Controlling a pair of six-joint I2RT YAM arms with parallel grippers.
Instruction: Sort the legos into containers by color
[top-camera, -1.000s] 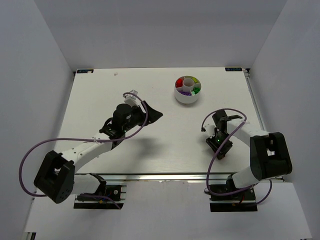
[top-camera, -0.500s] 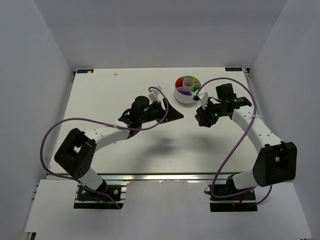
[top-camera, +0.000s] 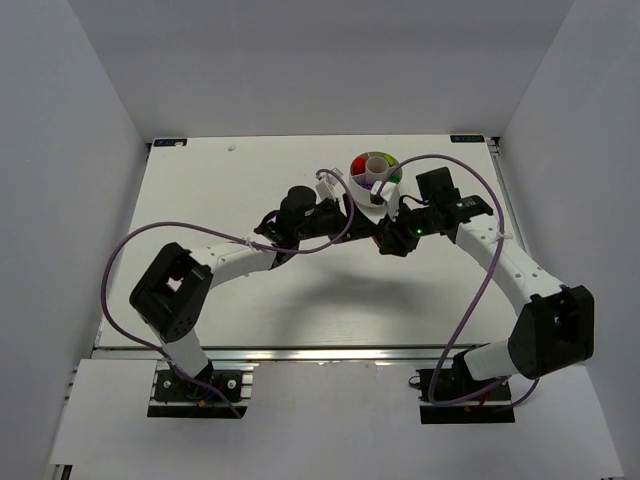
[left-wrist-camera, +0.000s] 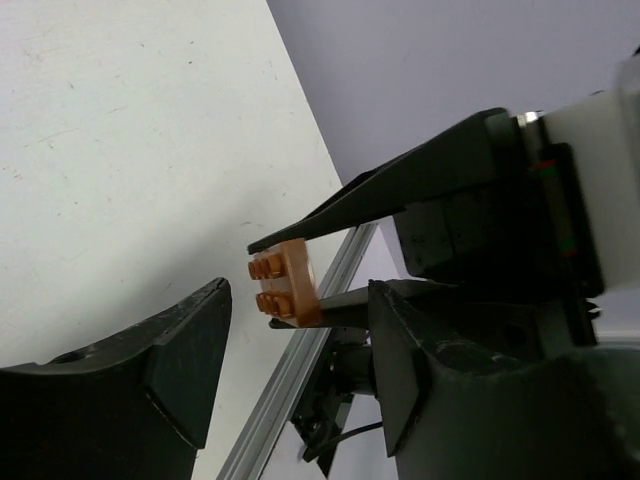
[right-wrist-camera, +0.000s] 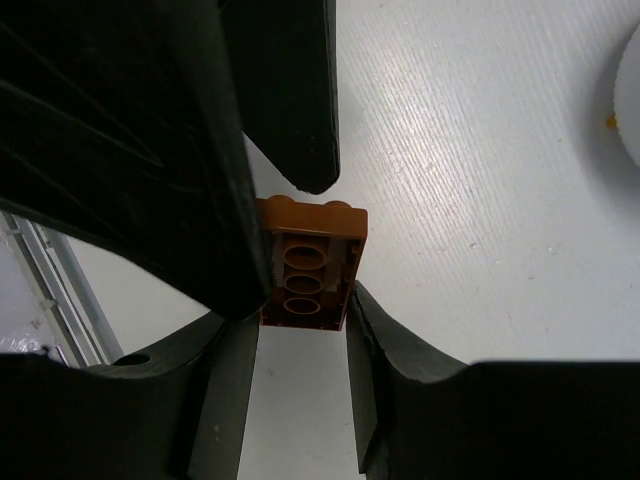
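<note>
Finds right fingers clamped on an orange lego over the bench. Finds left fingers apart, close beside it. Possibly touching, cannot confirm from these angles.

In right wrist view, left side of orange brick covered by a black finger. From above, lost almost wholly between the two arms' tips. Cut off at that view's right edge: white dish, only a sliver. Too small to count from above: legos.
</note>
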